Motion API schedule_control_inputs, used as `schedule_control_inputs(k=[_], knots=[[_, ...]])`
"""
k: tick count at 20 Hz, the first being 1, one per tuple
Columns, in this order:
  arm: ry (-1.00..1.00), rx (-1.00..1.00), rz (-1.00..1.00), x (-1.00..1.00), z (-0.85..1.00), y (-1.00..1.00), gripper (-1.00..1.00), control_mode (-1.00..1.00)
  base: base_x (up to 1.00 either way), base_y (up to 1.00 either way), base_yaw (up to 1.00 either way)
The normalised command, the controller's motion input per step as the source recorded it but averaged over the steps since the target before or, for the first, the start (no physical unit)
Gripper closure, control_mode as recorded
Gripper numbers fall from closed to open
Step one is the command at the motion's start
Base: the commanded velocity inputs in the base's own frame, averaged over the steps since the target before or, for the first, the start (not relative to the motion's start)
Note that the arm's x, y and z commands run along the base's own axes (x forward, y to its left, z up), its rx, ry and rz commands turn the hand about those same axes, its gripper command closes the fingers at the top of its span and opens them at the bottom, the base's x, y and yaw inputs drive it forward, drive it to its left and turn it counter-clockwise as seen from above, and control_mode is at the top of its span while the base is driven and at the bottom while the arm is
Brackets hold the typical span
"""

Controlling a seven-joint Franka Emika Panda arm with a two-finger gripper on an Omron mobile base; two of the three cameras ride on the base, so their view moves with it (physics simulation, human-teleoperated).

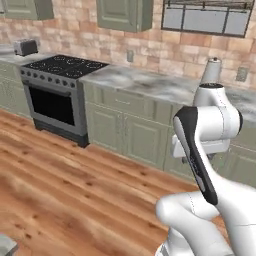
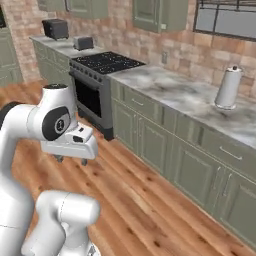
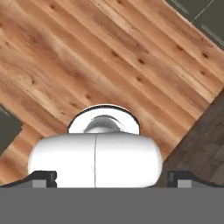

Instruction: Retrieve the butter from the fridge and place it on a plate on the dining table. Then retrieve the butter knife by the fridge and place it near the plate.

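Note:
My gripper (image 2: 71,160) hangs folded in close to the arm, pointing down at the wooden floor (image 3: 87,57). In the hand view the gripper (image 3: 113,178) has its two dark fingertips (image 3: 43,178) standing far apart at the bottom corners, open, with nothing between them. The butter, the fridge, the plate, the dining table and the butter knife are out of view.
A wall counter (image 1: 145,82) with sage-green cabinets runs along the brick wall ahead. It holds a black stove (image 1: 62,67) with an oven below, a toaster (image 1: 25,47) and a paper towel roll (image 2: 228,87). Open wooden floor (image 1: 75,190) lies between me and the cabinets.

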Motion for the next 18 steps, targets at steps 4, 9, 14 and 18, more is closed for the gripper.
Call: schedule_control_inputs(k=[4, 9, 14, 18], knots=[[0.00, 0.00, 0.00, 0.00, 0.00, 0.00, -1.00, 1.00, 0.72, 0.00, 0.83], [0.00, 0.00, 0.00, 0.00, 0.00, 0.00, -1.00, 1.00, 0.69, -0.05, 0.83], [0.00, 0.00, 0.00, 0.00, 0.00, 0.00, -1.00, 1.00, 0.74, -0.35, 0.69], [0.00, 0.00, 0.00, 0.00, 0.00, 0.00, -1.00, 1.00, 0.93, -0.48, 0.43]])
